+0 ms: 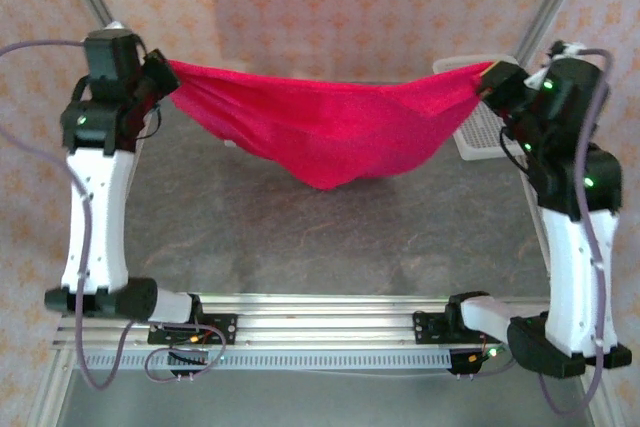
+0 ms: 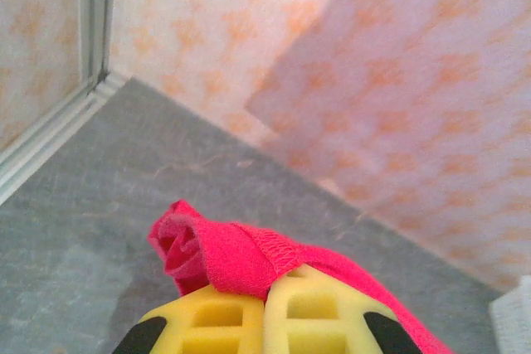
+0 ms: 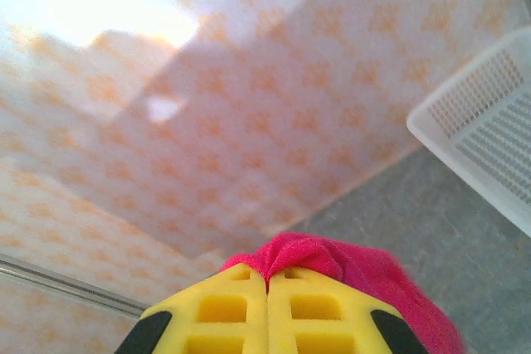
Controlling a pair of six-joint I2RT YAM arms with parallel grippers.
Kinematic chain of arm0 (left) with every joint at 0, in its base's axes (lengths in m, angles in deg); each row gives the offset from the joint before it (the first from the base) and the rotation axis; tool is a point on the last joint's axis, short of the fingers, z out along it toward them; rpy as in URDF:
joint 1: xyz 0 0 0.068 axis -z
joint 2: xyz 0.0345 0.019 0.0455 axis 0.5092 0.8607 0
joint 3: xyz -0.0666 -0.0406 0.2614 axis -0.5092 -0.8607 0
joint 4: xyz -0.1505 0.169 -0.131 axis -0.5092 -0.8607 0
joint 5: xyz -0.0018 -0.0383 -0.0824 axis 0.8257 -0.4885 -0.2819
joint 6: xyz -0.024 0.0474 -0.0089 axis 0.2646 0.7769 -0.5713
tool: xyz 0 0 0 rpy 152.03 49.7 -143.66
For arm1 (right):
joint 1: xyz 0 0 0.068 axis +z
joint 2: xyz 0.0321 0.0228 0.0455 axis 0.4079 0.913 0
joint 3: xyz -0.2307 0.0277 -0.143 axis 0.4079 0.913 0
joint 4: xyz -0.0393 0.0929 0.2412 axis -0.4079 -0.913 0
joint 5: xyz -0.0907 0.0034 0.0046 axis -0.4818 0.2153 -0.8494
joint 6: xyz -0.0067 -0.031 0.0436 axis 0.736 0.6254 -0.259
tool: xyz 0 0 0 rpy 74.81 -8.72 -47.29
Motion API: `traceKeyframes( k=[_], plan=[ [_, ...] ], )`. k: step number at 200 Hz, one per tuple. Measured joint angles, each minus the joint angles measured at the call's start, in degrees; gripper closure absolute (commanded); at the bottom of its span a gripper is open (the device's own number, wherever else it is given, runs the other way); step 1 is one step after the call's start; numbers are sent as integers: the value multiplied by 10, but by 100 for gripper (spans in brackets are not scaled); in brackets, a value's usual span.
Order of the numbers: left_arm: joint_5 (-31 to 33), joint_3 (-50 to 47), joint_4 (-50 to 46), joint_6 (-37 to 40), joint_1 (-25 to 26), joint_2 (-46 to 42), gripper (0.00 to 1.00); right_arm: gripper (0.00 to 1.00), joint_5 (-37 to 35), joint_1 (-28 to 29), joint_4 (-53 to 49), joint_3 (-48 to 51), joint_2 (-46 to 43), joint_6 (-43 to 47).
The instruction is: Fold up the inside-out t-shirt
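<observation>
The inside-out t-shirt [image 1: 325, 127] is bright red and hangs stretched in the air between both arms, sagging in the middle above the grey table. My left gripper [image 1: 160, 75] holds its left end up high at the back left. In the left wrist view the yellow fingers [image 2: 211, 312] are pressed together with a bunched, stitched hem of the t-shirt [image 2: 228, 259] pinched at their tips. My right gripper [image 1: 495, 82] holds the right end at the back right. In the right wrist view the yellow fingers [image 3: 319, 308] are closed on a fold of the t-shirt [image 3: 332, 259].
A white perforated basket [image 1: 485, 132] [image 3: 485, 134] stands at the back right of the grey table [image 1: 330, 237], just behind and below the right gripper. Patterned walls enclose the back and sides. A metal rail [image 1: 330, 312] runs along the near edge.
</observation>
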Motion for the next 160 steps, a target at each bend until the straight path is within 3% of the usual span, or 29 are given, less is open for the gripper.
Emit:
traceKeyframes(
  k=[41, 81, 118, 160],
  plan=[
    [-40, 0, 29, -4, 0, -122, 100, 100, -27, 0, -30, -113, -44, 6],
    [-58, 18, 57, -7, 0, -157, 100, 100, -56, 0, -41, -200, -50, 22],
    [-65, 15, 79, -2, 0, -116, 100, 100, -79, 0, -40, -211, 12, 43],
    [-52, -68, 122, 7, 0, 10, 100, 100, -79, -1, -3, -174, 197, 51]
  ],
)
